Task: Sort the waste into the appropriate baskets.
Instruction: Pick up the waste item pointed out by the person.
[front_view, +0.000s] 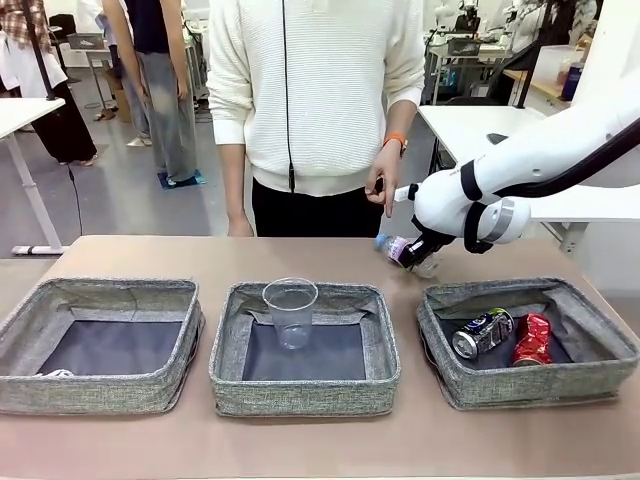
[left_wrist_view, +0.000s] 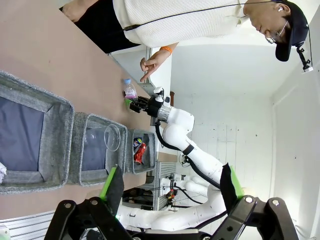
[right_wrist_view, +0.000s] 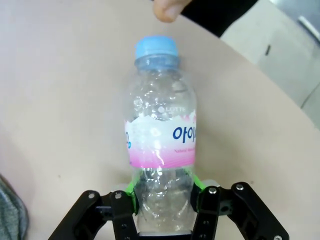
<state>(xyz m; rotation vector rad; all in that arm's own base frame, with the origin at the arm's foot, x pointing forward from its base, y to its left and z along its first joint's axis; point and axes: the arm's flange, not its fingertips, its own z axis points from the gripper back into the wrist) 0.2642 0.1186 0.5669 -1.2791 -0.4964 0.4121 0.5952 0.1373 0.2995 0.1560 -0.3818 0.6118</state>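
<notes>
**Right hand grips the bottle**

The right hand (front_view: 418, 252) is clamped on the clear bottle (right_wrist_view: 159, 135), still lying on the worktop (front_view: 330, 260) just beyond the right basket (front_view: 527, 385), which holds two crushed cans (front_view: 505, 336). The clear cup (front_view: 291, 311) stands in the middle basket (front_view: 304, 388). The left hand (left_wrist_view: 170, 182) is spread wide, holding nothing.

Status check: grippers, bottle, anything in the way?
Right gripper shut on clear bottle, on table behind right basket. Left gripper open, empty. Person's hand close by the bottle.
</notes>
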